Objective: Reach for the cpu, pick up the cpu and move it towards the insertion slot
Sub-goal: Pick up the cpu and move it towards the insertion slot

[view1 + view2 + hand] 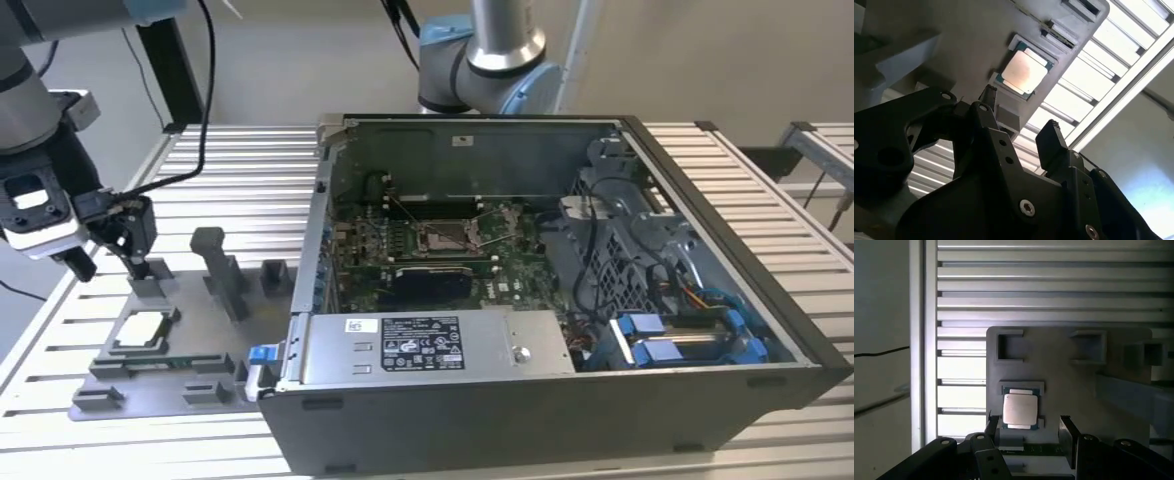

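Observation:
The cpu [144,330], a small pale square chip, lies flat in a recess of the grey fixture plate [200,355] at the exterior view's left. My gripper [107,262] hangs open above the plate, a little behind the chip, with nothing between its fingers. In both wrist views the cpu [1024,72] [1020,409] lies just beyond the two black fingertips of the gripper [1019,112] [1028,422], which stand apart and do not touch it. The insertion slot [447,235], a silver-framed square socket with a wire lever, sits on the green board inside the open computer case.
Upright grey fixture blocks [216,262] stand on the plate close to the gripper. The open computer case [534,300] has high walls, a power supply [427,345] at the front and blue plastic latches [681,335]. Another arm [483,60] stands behind the case. The table is slatted aluminium [240,170].

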{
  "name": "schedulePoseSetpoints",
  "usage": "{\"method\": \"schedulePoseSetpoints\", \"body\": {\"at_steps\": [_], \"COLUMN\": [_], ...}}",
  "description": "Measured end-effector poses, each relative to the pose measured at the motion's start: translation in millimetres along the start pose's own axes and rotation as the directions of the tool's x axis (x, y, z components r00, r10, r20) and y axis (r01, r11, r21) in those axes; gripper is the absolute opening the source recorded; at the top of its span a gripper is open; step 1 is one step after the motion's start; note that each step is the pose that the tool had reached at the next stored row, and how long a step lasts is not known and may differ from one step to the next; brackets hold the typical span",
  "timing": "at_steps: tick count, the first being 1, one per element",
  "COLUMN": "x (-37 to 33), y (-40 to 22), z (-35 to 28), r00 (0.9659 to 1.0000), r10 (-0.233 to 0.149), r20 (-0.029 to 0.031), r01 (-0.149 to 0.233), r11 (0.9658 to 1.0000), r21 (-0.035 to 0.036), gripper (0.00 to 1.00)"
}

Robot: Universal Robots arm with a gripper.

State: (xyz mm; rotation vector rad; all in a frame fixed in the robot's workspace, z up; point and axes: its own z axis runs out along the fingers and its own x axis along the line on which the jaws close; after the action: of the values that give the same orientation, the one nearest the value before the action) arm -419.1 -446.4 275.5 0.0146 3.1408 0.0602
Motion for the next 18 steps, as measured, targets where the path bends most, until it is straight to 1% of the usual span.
{"method": "schedulePoseSetpoints", "body": {"at_steps": [6,15,18], "x": [0.2,2.1,2.6], "y": [-2.3,-5.7,-6.5], "z": [10.8,27.2,32.6], "r00": [1.0000,0.9990,0.9988], "r10": [-0.008,-0.044,-0.049], "r20": [-0.0001,-0.0010,-0.0013], "r01": [0.008,0.044,0.049], "r11": [1.0000,0.9990,0.9988], "r21": [0.0001,-0.0006,-0.0005], "gripper": [1.00,1.00,1.00]}}
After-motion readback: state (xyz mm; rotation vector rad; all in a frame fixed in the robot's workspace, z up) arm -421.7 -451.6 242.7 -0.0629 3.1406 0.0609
